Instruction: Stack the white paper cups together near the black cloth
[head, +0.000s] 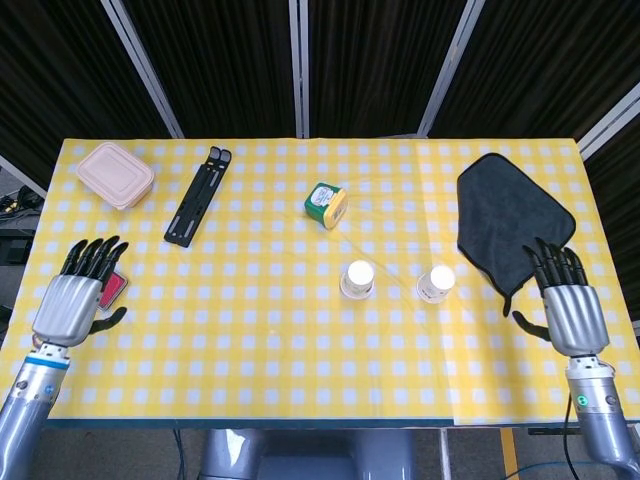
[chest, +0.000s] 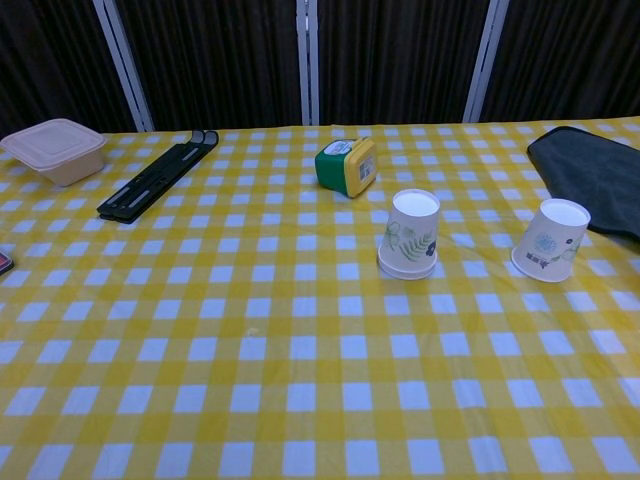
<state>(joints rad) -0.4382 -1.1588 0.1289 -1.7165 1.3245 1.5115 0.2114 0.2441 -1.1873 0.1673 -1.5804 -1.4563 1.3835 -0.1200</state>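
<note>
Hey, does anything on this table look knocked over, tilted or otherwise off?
Two small things. Both paper cups stand upside down: the left cup straight, the right cup too, its rim flat on the tablecloth. The green container also lies on its side. Nothing looks spilled or damaged.

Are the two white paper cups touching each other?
Apart. The chest view shows bare yellow checked tablecloth between the left white paper cup and the right white paper cup; the head view agrees.

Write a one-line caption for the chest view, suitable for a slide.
Two upside-down white paper cups stand apart on the yellow checked table, the black cloth at right; no robot hand visible.
</note>
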